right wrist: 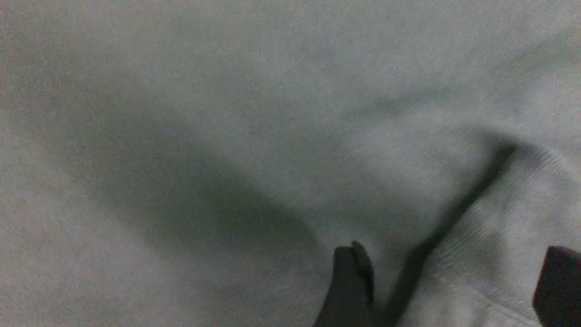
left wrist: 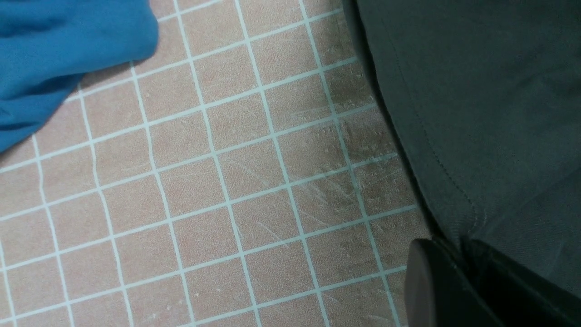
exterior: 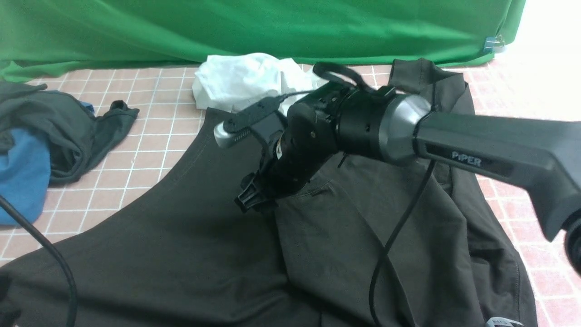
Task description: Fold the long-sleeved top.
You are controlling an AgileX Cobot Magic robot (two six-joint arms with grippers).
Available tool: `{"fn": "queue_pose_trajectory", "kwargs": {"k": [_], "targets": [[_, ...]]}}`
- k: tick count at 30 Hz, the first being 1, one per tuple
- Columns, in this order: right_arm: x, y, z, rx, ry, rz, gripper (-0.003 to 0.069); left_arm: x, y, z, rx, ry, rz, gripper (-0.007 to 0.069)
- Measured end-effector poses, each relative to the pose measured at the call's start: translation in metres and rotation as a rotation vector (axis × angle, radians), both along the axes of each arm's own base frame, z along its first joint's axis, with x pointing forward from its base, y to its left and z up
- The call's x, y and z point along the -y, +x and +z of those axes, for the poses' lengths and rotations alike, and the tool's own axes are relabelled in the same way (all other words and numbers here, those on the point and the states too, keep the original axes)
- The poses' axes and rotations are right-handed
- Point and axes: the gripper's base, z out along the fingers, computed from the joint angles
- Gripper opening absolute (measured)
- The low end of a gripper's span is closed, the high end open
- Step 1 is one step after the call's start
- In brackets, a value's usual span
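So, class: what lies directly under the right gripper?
The long-sleeved top, its ribbed cuff between the open jaws of the right gripper. Whatever is beneath the fabric is covered.

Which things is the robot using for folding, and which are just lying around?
For the job: long-sleeved top; left gripper, shut on its edge; right gripper, open over a cuff.
Just lying about: blue shirt; smaller dark garment; crumpled white cloth.

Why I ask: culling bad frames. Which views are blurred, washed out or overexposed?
Right wrist view: grainy, washed-out, the long-sleeved top soft, shadow beside the right gripper. Front view: top-right corner blown out white. Left wrist view: tiles sharp, evenly lit.
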Motion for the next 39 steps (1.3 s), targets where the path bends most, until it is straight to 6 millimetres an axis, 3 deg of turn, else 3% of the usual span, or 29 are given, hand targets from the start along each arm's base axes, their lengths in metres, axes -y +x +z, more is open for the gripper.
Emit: {"fn": "queue_pose_trajectory", "kwargs": {"k": [7,11,16,20,23,25,26,27,31,39], "targets": [[-0.001,0.001,-0.018,-0.024,-0.034,0.014,0.0364,0.0,0.0,0.0,0.0,0.0,0.0,0.0035],[0.0,0.001,-0.018,-0.023,-0.042,0.024,0.0281,0.0,0.0,0.0,0.0,0.0,0.0,0.0035],[0.0,0.001,-0.018,-0.007,-0.061,0.067,0.0101,0.0,0.0,0.0,0.0,0.0,0.0,0.0035],[0.002,0.001,-0.012,0.012,-0.073,0.081,0.0045,0.0,0.0,0.0,0.0,0.0,0.0,0.0035],[0.004,-0.001,0.007,0.041,-0.062,0.094,0.0043,0.0,0.0,0.0,0.0,-0.001,0.001,0.0035],[0.006,-0.003,0.03,0.081,-0.033,0.096,0.0043,0.0,0.0,0.0,0.0,-0.001,0.001,0.0035],[0.006,-0.003,0.03,0.081,-0.033,0.097,0.0043,0.0,0.0,0.0,0.0,-0.001,0.001,0.0035],[0.009,-0.006,0.05,0.117,-0.009,0.102,0.0043,0.0,0.0,0.0,0.0,-0.001,0.001,0.0035],[0.016,-0.014,0.094,0.204,0.046,0.117,0.0043,0.0,0.0,0.0,0.0,-0.001,0.001,0.0035],[0.021,-0.02,0.124,0.284,0.092,0.135,0.0043,0.0,0.0,0.0,0.001,-0.001,0.001,0.0035]]}}
